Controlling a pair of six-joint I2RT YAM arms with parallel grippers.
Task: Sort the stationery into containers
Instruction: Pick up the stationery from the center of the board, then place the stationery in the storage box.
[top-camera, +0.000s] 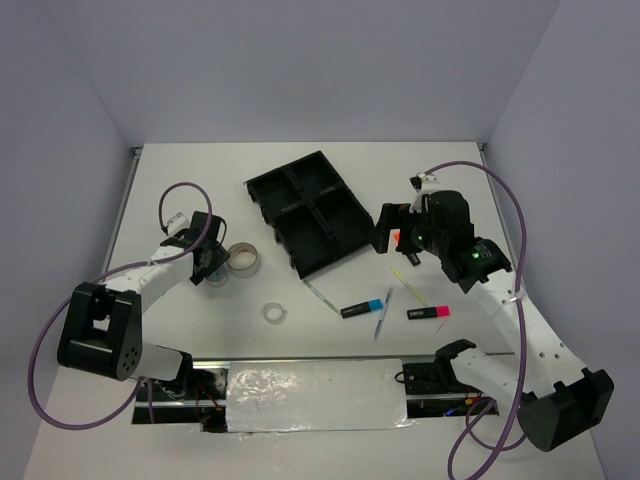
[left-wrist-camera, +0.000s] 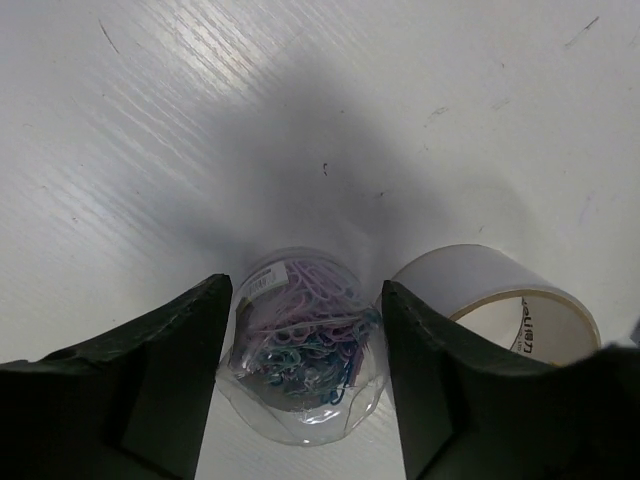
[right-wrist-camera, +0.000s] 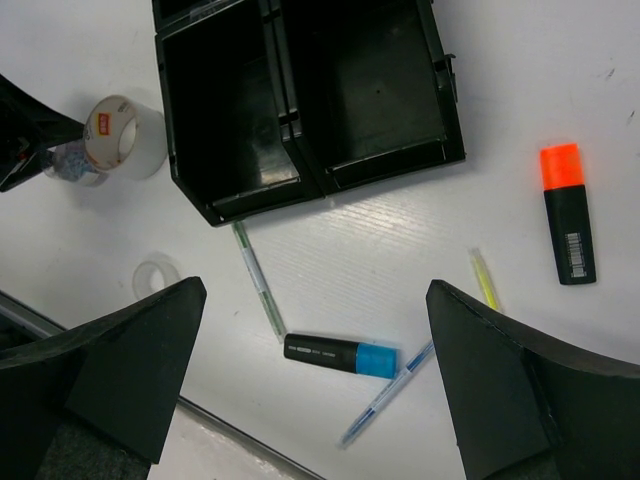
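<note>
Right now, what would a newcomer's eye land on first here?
The black four-compartment tray sits mid-table and looks empty. The left end effector straddles a clear tub of coloured paper clips, right beside a tape roll. An orange-capped marker, a blue-capped marker and thin pens lie loose beside the tray.

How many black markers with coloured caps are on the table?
3. The orange-capped marker lies right of the black tray; the blue-capped marker in front of it; the pink-capped marker right of that. Others may be hidden.
</note>
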